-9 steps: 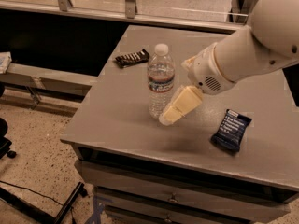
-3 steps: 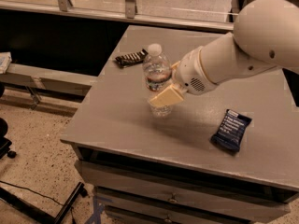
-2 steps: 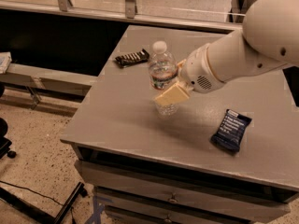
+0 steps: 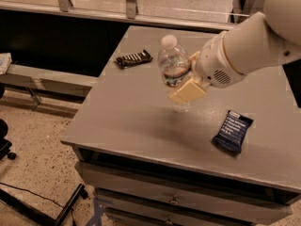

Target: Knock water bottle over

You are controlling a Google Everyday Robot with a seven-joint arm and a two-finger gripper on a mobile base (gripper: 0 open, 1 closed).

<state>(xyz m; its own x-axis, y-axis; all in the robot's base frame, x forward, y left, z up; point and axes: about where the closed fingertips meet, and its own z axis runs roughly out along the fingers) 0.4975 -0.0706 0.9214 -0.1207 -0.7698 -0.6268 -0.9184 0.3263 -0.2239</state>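
The water bottle (image 4: 173, 66), clear ribbed plastic with a white cap and a coloured label band, stands near the middle of the grey table (image 4: 122, 121), leaning slightly left. My gripper (image 4: 186, 84), cream-coloured on a thick white arm coming in from the right, is closed around the bottle's lower half. It covers part of the bottle's base.
A dark snack-bar wrapper (image 4: 134, 59) lies at the table's back left. A dark blue wrapper (image 4: 232, 131) lies at the front right. The table's left and front edges drop to the floor. A low bench (image 4: 42, 79) stands to the left.
The bottle and my gripper have shifted together to the right and a little farther back. The bottle, tilted left a second ago, now leans slightly further left.
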